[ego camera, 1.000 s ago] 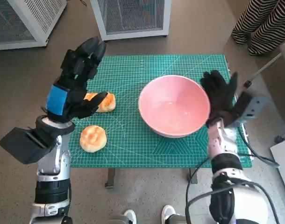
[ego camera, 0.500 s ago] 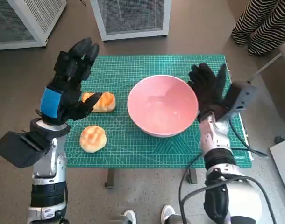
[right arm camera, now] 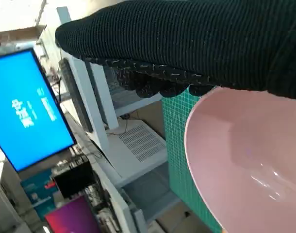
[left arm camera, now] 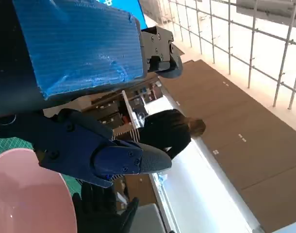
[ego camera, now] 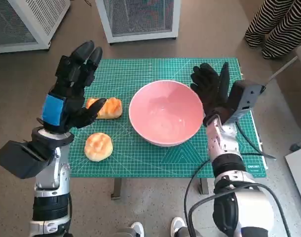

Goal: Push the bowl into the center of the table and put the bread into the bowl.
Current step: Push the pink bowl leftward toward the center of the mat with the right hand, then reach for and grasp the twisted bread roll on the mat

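while my gloved right hand (ego camera: 212, 91) stands upright, fingers extended, against the right rim of the round pink plastic bowl (ego camera: 166, 112), the bowl sits near mid-mat. two golden bread rolls (ego camera: 104, 108) lie left of it, just under the blue-taped left hand (ego camera: 71, 86), open and empty; that hand is nearer.

The left hand (ego camera: 71, 86) is hanging raised on its upright forearm, fingers spread apart and holding nothing. The right hand (ego camera: 210, 91) in its glove is standing upright with fingers extended, palm facing inward toward the left.
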Robot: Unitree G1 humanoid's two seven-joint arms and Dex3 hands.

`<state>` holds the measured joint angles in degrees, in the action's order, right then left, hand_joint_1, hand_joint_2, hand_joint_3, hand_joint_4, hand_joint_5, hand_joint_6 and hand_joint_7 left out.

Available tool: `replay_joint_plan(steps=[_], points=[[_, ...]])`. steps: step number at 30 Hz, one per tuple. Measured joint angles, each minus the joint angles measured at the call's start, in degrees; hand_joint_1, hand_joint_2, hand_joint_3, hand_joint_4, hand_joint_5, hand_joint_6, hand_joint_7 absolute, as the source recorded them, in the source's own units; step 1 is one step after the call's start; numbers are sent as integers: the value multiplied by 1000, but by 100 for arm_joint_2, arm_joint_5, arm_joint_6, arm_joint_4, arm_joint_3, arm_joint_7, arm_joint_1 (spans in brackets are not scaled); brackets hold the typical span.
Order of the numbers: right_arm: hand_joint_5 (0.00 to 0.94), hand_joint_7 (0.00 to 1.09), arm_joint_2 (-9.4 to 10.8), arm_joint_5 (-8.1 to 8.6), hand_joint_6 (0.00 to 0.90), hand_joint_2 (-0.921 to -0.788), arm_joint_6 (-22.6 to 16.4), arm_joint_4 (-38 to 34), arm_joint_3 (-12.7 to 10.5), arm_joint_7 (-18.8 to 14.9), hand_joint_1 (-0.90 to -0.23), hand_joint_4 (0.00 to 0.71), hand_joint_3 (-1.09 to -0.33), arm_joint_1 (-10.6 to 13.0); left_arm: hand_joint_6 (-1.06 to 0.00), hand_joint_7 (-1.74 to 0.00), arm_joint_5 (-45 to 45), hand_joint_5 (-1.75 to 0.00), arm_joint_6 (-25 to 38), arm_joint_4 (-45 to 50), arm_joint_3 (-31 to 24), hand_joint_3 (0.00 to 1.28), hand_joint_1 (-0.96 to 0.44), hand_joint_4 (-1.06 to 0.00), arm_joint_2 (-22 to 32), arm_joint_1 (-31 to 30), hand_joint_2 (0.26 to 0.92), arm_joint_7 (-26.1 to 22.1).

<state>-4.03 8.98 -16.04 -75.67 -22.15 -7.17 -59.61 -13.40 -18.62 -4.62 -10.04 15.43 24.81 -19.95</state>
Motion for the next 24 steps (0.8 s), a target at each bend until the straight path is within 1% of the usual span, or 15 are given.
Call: replay_joint_plan(steps=[6,9,13,16,19,23,24], points=[[18,486,-103,-37,52,-921,-197,20,39,0,-480,150,-809,0,-19,-492,-6,-7,0,0,-20,281,-670,-223,0,-5,921,0],[14,528,-184,-52,43,-921,-392,63,112,-23,-476,158,-806,-5,-24,-490,1,-6,-7,-1,-37,281,-670,-223,7,-14,921,4],[6,558,-299,-152,35,-921,-801,189,252,-181,-527,152,-795,-7,-20,-480,87,-4,-85,-56,-96,280,-678,-219,84,-12,921,20],[13,567,-404,-159,26,-921,-1317,373,330,-500,-568,169,-776,-4,-6,-432,361,-2,-206,-199,-142,276,-690,-179,268,24,921,86],[17,574,-496,-100,24,-921,-1896,624,353,-940,-572,181,-768,-3,-1,-358,796,-4,-303,-370,-170,268,-691,-131,568,91,921,220],[21,584,-543,89,28,-921,-2614,1103,371,-1501,-566,193,-761,42,0,-251,1622,-4,-290,-497,-160,243,-692,-56,1157,193,921,393],[24,587,-544,146,31,-921,-2742,1217,377,-1609,-568,199,-754,59,0,-231,1771,-3,-241,-505,-147,192,-681,-36,1287,217,921,394]])
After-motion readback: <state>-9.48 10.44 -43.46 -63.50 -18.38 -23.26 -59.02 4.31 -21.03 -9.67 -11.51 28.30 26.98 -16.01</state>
